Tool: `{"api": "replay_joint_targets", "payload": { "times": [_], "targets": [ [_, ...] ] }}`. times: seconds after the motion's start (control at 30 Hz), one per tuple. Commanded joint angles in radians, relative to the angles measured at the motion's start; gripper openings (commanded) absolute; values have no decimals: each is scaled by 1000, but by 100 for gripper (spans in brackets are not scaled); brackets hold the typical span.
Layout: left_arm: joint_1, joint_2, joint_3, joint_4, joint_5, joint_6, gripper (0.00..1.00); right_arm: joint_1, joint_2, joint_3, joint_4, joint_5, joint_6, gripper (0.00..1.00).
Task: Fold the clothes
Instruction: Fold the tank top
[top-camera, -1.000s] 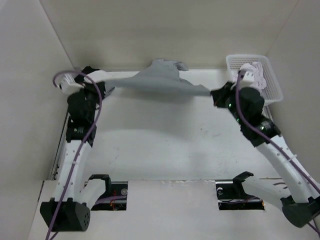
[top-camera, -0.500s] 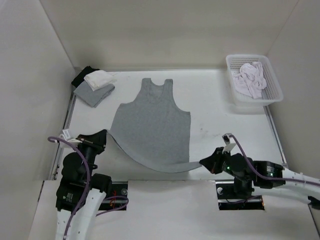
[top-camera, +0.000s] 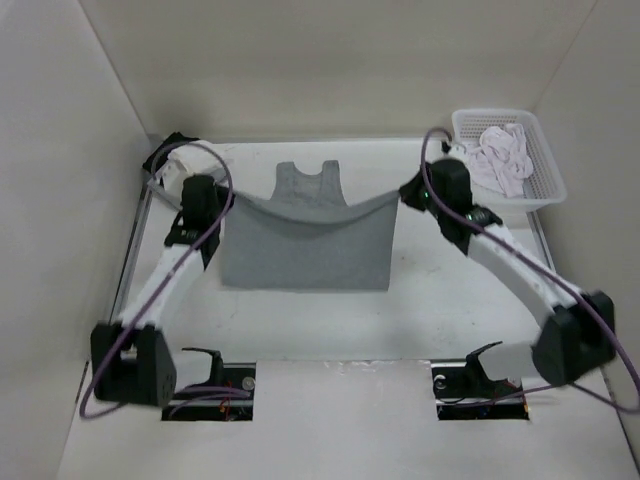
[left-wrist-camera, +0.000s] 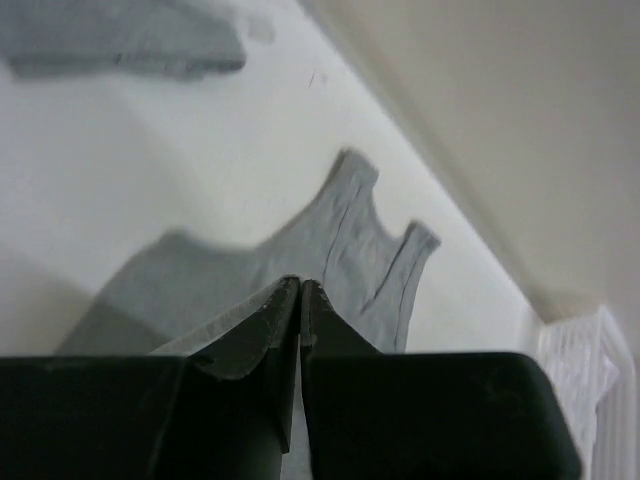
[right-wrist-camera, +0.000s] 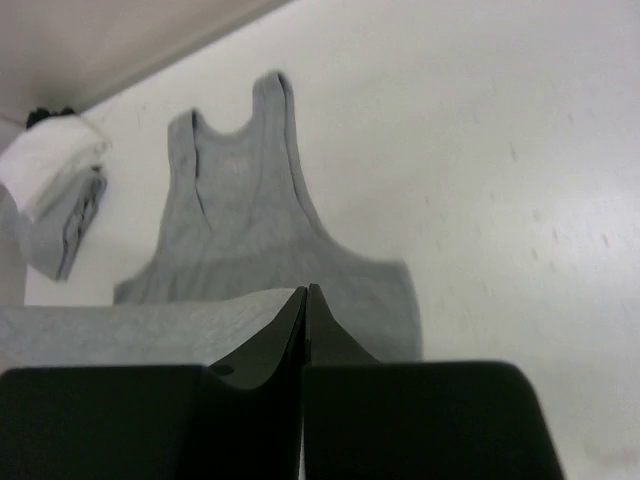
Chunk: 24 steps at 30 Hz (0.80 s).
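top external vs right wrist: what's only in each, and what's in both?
Only top external: the left gripper pinching a hem corner, plus the white plastic mesh basket of white garments. Only right wrist: a close look at the right gripper, jaws pressed shut on the hem. Both: the grey sleeveless knit top and the folded stack of white, grey and black cloths.

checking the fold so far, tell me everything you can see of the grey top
The grey top is a plain sleeveless vest of soft knit, its scooped neck and two straps toward the far wall. It is doubled over: the lower layer lies flat on the table, fold at the near edge. The left gripper and right gripper, both shut, pinch its hem corners above it; the hem sags between them, short of the neckline.
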Motion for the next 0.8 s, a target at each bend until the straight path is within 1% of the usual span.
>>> {"api": "replay_joint_targets", "payload": {
  "times": [0.0,0.07,0.1,0.17,0.2,0.23,0.27,0.3,0.33,0.37,0.4,0.47,0.5,0.57,0.6,0.63,0.67,0.77],
  "targets": [
    [55,269,229,289,-34,-3,1,-100,251,251,205,-217,-84,0],
    [73,469,405,280,-11,16,2,-152,424,423,175,-240,-92,0],
    [85,557,492,260,12,20,4,-166,485,484,158,-245,-90,0],
    [96,715,661,204,55,43,10,-195,645,647,130,-253,-81,0],
    [101,774,720,176,66,46,17,-204,723,725,121,-254,-73,5],
    [105,814,760,156,69,55,28,-209,789,791,112,-257,-66,17],
    [107,835,778,133,76,57,34,-209,837,840,89,-263,-61,31],
    [108,826,757,125,79,48,38,-209,860,865,60,-269,-59,41],
    [108,791,712,130,73,43,40,-204,857,853,49,-266,-65,47],
    [104,756,663,137,67,42,41,-204,835,812,55,-259,-67,49],
    [98,691,579,157,57,36,41,-204,798,746,79,-250,-62,49],
    [37,536,366,235,14,34,39,-183,683,556,166,-231,-50,48],
    [-2,454,248,279,-23,40,39,-169,622,455,217,-219,-41,44],
    [-62,301,37,321,-86,45,35,-135,490,240,308,-211,-6,25],
    [-68,238,-49,321,-94,36,35,-117,433,142,349,-208,14,15],
    [-68,175,-127,311,-89,22,34,-103,393,74,378,-207,26,8],
    [-63,118,-195,291,-74,-1,34,-82,344,-10,415,-204,43,2],
    [-7,14,-345,263,35,-38,40,-29,226,-199,486,-193,79,1]
  ]
}}
